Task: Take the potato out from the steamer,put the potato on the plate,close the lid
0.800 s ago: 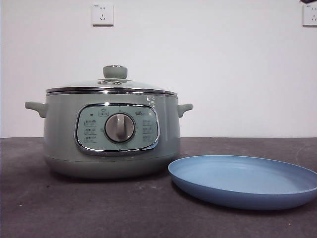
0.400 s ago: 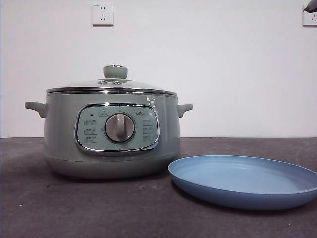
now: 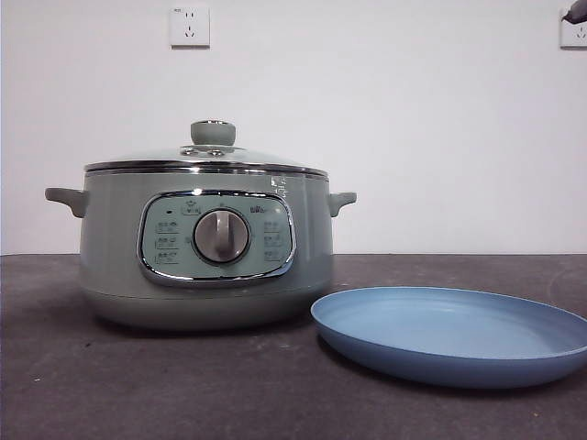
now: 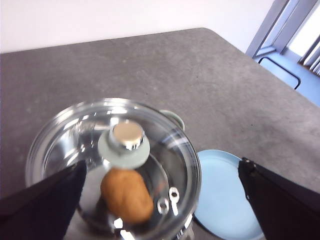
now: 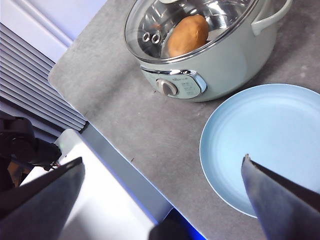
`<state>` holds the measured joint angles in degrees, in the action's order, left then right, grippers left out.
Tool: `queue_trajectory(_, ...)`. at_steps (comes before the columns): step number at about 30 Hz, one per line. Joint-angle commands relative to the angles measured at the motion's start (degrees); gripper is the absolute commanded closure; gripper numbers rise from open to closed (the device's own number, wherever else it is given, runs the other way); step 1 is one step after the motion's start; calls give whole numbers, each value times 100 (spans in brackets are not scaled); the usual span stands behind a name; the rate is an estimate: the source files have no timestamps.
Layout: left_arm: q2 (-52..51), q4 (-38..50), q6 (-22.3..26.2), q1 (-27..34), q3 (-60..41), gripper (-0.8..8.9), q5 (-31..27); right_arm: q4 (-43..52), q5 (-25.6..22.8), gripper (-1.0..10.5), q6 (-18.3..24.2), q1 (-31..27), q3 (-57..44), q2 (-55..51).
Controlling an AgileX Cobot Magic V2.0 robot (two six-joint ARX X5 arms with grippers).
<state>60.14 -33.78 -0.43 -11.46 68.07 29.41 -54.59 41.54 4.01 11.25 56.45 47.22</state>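
Observation:
The sage-green steamer stands left of centre on the table with the glass lid shut on it. The golden-brown potato lies inside under the glass; it also shows in the right wrist view. The light-blue plate lies bare to the right of the steamer. My left gripper is open and empty, high above the lid's knob. My right gripper is open and empty, high above the plate and the table's front edge.
The dark grey table carries only the steamer and plate. A dark arm tip shows at the top right corner of the front view. Two wall sockets are on the white wall behind.
The dark arm tip has come a little further into the top right corner of the front view. The steamer, lid and plate have not moved.

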Motion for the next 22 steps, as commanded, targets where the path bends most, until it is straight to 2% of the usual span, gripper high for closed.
queue_trajectory(1, 509, 170, 249, -328, 229, 154, -387, 9, 11, 318, -9, 9, 11, -2)
queue_trajectory(9, 1869, 479, 525, -922, 787, 154, -1414, 9, 11, 318, -9, 9, 11, -2)
queue_trajectory(16, 2785, 826, 531, -1045, 968, 154, -1635, 9, 9, 318, -9, 9, 11, -2)
queue_trajectory(22, 3165, 820, 529, -1137, 968, 154, -1735, 11, -9, 318, -7, 7, 11, 0)
